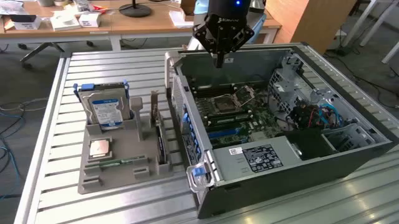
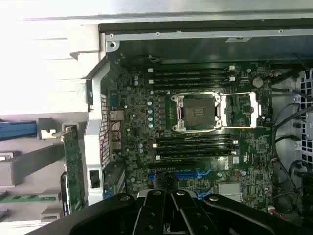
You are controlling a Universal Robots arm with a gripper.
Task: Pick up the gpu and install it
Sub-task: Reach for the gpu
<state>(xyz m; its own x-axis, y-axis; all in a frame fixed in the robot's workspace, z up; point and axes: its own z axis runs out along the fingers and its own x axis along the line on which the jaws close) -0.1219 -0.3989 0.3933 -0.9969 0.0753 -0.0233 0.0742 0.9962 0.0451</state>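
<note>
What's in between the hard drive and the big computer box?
The gpu, standing on edge in the gray holder, sits between the hard drive and the case. The exterior view shows it.

- Black robot arm (image 1: pixel 227 9): cut off by the exterior view's upper edge.
- Thin dark gpu card (image 1: pixel 160 147): stands edge-on in the grey moulded tray (image 1: pixel 118 175); neither face can be made out.
- Silver hard drive with blue label (image 1: pixel 106 109): print too small to read.
- White sticker (image 1: pixel 259 158) on the open grey computer case (image 1: pixel 281 186): text illegible.
- Blue expansion slots (image 2: pixel 193 174) on the green motherboard (image 2: pixel 137 122): partly hidden behind the black gripper (image 2: pixel 168 196), whose body is cut by the picture's edge.
- Wooden desk (image 1: pixel 124 23): cut off at the exterior view's top; clutter on it too small to identify.
- Slatted metal table (image 2: pixel 49 63): washed out to white in the wrist view.
</note>
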